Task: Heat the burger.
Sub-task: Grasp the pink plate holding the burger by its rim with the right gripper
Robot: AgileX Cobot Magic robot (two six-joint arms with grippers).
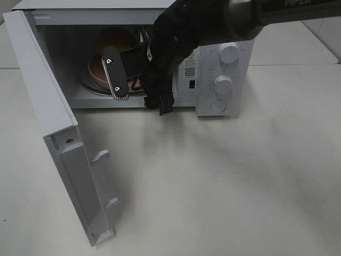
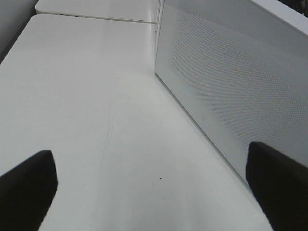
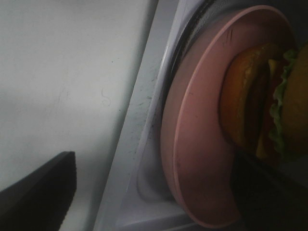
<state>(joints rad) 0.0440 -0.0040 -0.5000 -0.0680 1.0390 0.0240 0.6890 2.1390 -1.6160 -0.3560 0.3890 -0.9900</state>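
Broadly, the white table [image 1: 224, 181] carries everything, and the microwave [image 1: 224, 58] stands at its far side with its door [image 1: 58, 144] swung fully out toward the camera on the left. Inside the open cavity sits the pink plate [image 3: 192, 144] on the turntable, and on that plate rests the burger [image 3: 255, 110], upright with its orange-brown bun on top and a frill of green lettuce showing at the edge.

The right arm reaches across from the right of the high view into the mouth of the cavity. Its right hand [image 1: 130, 72] is just at the near rim of the plate with its jaws spread wide; nothing sits between the fingers, and I cannot tell whether a finger touches the plate rim. So the burger lies straight ahead of this hand, deeper into the oven, and the hand's way out is back toward the open front.

The left hand [image 2: 154, 192] is also spread open and empty, hovering over bare table beside the perforated panel of the open microwave door, outside the cavity altogether. By my reading, that puts the left arm on the same side as the door's free edge, while the right hand is far nearer the food.

Judging by the layout, the burger is already placed; clearing the right arm out of the doorway seems the step that must come before the door can swing shut.
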